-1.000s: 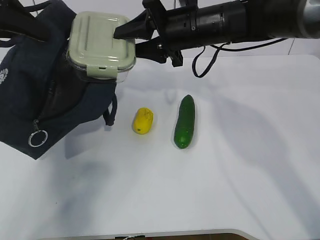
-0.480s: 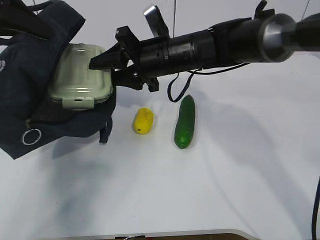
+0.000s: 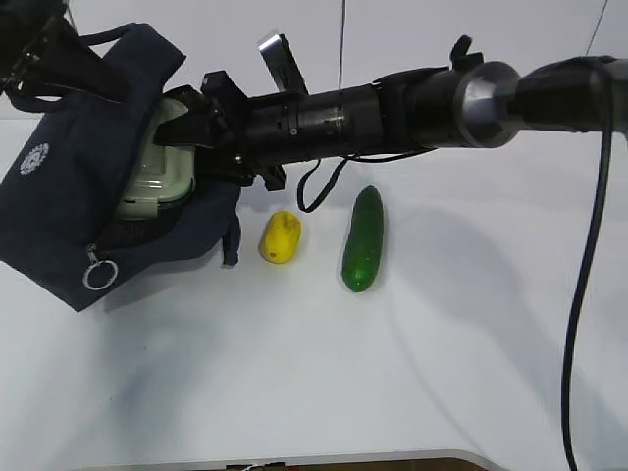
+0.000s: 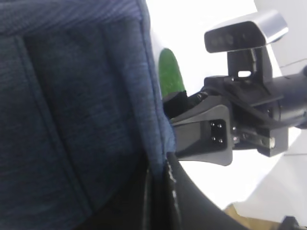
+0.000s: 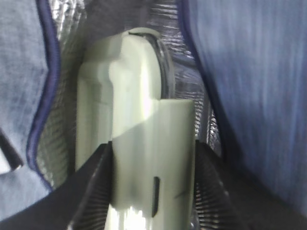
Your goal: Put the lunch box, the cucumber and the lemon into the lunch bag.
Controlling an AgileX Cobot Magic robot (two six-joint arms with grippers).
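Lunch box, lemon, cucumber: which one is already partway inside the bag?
The lunch box, held by the right gripper in the lunch bag mouth. The lemon and cucumber lie on the table.

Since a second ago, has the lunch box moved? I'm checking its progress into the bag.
Yes. In the exterior view the lunch box has gone left and down, away from the lemon, and now sits partly inside the lunch bag.

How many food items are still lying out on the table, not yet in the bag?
2: the small oval yellow lemon lies just right of the dark navy fabric lunch bag, and the long dark green cucumber lies right of the lemon. Neither is being touched.
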